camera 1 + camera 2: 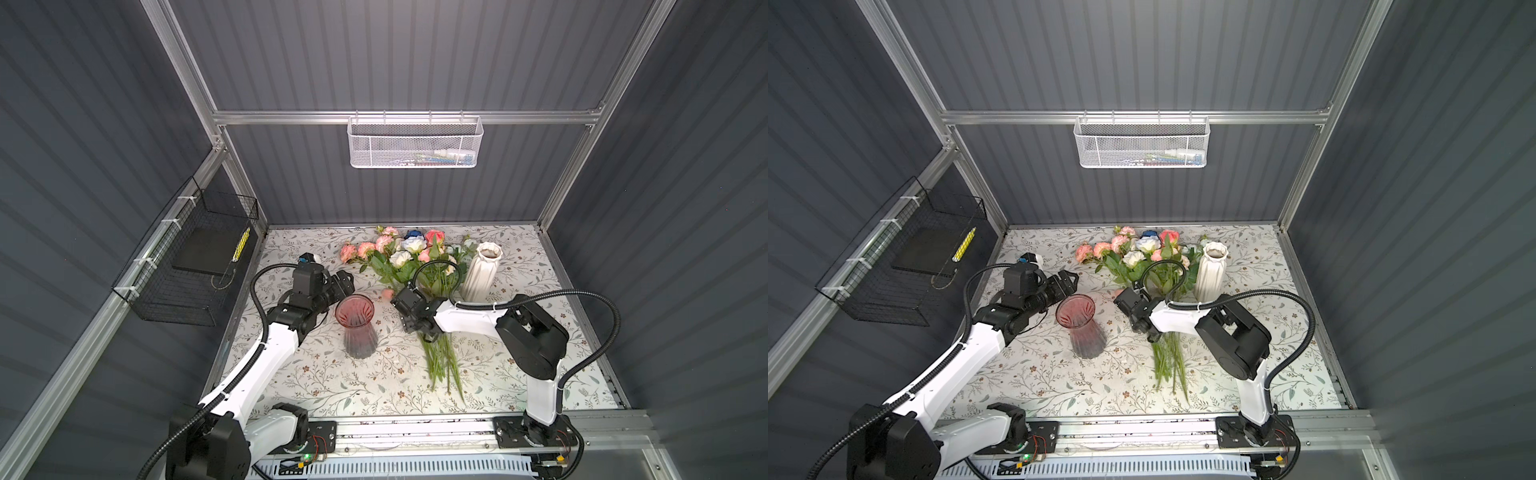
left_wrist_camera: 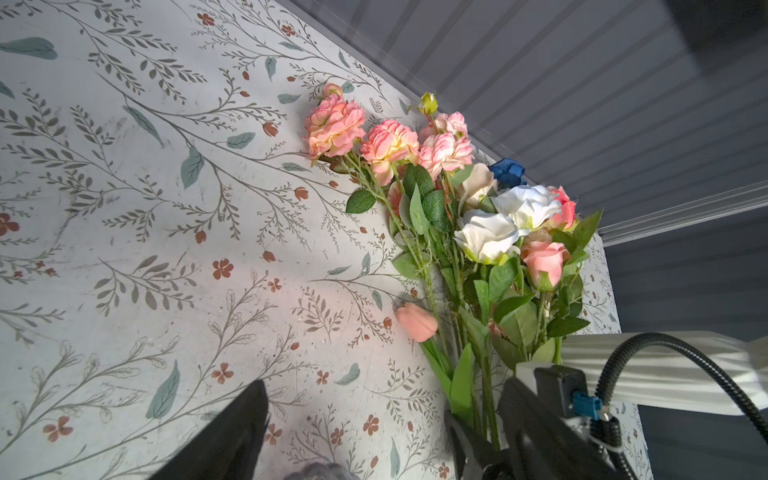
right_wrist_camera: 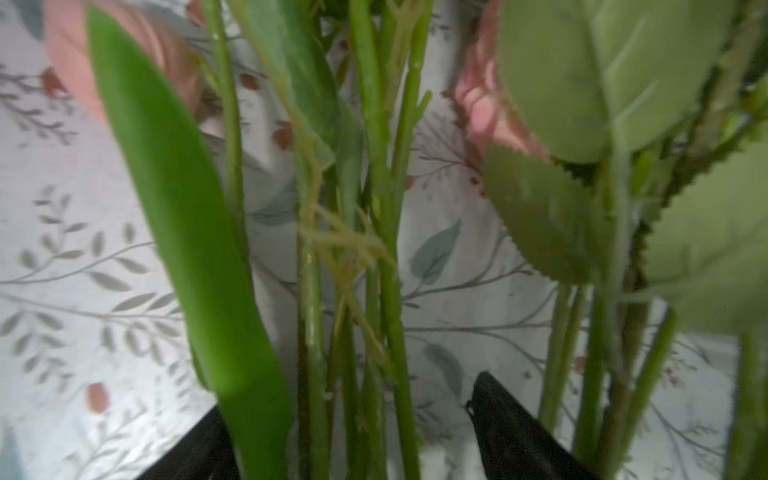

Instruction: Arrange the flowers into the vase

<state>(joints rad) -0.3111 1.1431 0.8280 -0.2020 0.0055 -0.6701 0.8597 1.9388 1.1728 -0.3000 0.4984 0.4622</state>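
Floral table (image 1: 332, 386), grey walls (image 1: 374, 62): flowers (image 1: 401, 257) lie bunched mid-table between pink vase (image 1: 355, 328) & white vase (image 1: 482, 270). Best close on 1 stem below the leaves (image 3: 540, 216) so others don't drag; right gripper (image 3: 349, 399) straddles the stems (image 3: 386, 249), jaws wide, nothing pinched yet. Left gripper (image 2: 353, 399): wide, empty, beside pink vase.

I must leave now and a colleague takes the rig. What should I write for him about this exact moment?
Left pincer: open, empty, beside the pink glass vase.
Right pincer: open, astride several stems of the flowers, not clamped yet.
Flowers: one bunch lying on the table, between that vase and the white ribbed vase; both upright, empty.
Done: nothing placed.
Left: grip stems, stand every flower in a vase.
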